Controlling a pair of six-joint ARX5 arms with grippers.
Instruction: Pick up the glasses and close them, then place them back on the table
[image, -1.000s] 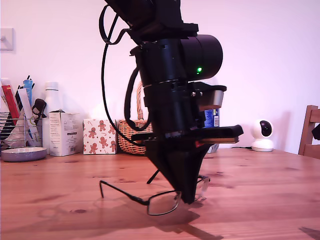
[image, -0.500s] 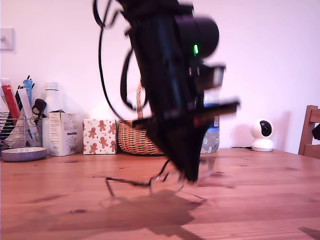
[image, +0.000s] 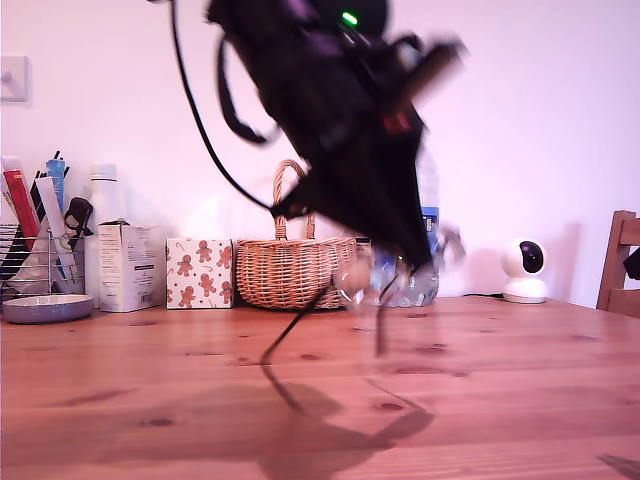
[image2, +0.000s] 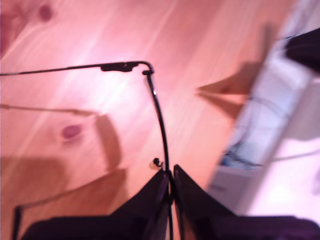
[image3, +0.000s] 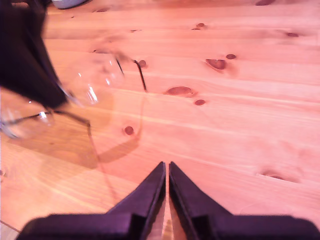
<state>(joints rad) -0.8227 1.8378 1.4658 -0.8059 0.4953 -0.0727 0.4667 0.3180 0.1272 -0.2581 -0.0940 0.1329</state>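
Fingers of my first gripper are pinched together on the thin black frame of the glasses, held at the front rim; one temple runs off sideways from the hinge, so the arms are open, not folded. Fingers of my second gripper are pressed together on nothing, hovering over bare wood with the glasses off ahead of them. In the exterior view the glasses hang clear of the surface, near the middle of the frame, tilted, both temples dangling down, one tip close above the wood. That arm is motion-blurred, so lens detail is unclear.

Step, as I judge it: lifted, closing not yet done.

Risks: the grip is on a thin wire rim only, so a fast swing could let the frame twist or slip out of the fingers. A low temple tip could snag on the surface and bend the hinge. My second gripper must open before it can push a temple in; a shut approach would knock the glasses.

Far back in the exterior view: wicker basket, gingerbread-print box, water bottle, white camera, chair.
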